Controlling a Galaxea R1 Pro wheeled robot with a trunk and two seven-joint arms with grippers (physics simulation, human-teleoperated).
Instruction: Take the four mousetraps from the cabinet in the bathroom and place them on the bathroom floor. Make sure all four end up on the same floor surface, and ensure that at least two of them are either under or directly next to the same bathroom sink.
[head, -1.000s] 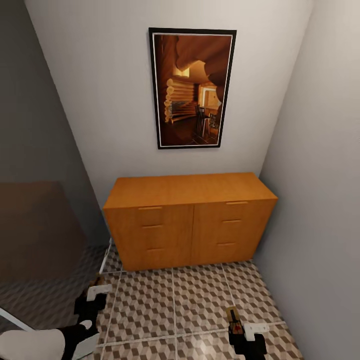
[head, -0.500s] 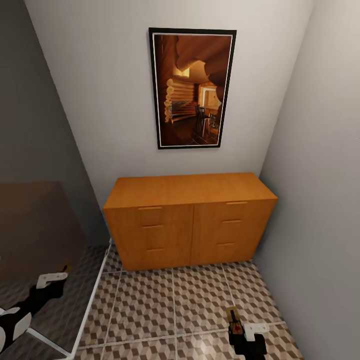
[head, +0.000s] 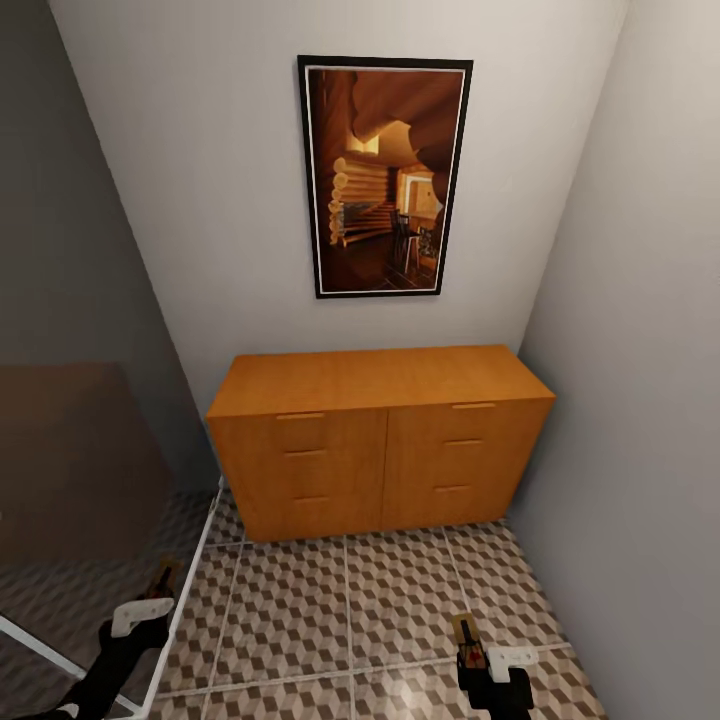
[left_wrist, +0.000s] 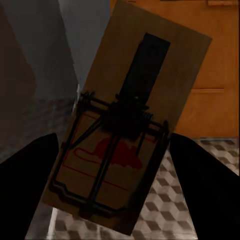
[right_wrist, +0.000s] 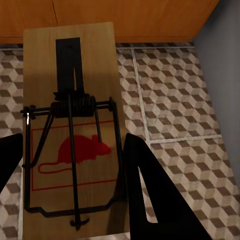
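Note:
The orange-brown cabinet (head: 380, 440) stands against the far wall with all its drawers shut. Low at the left, my left gripper (head: 153, 598) is shut on a mousetrap (head: 164, 579); in the left wrist view this trap (left_wrist: 130, 130) sits tilted between the dark fingers (left_wrist: 27, 185), red mouse mark showing. At the bottom right my right gripper (head: 468, 648) is shut on another mousetrap (head: 463, 630), seen close as a wooden board (right_wrist: 72, 135) above the cube-patterned bathroom floor (head: 350, 600). Both hang in front of the cabinet, apart from it.
A framed picture (head: 385, 175) hangs above the cabinet. A grey wall (head: 640, 400) closes the right side. A white-framed glass panel (head: 192, 560) borders the tiles on the left, right beside my left gripper. Open tiles lie between the two arms.
The left gripper with its mousetrap swung out to the left, then came back right and lower, now at the glass panel's edge. The right arm and the view held still.

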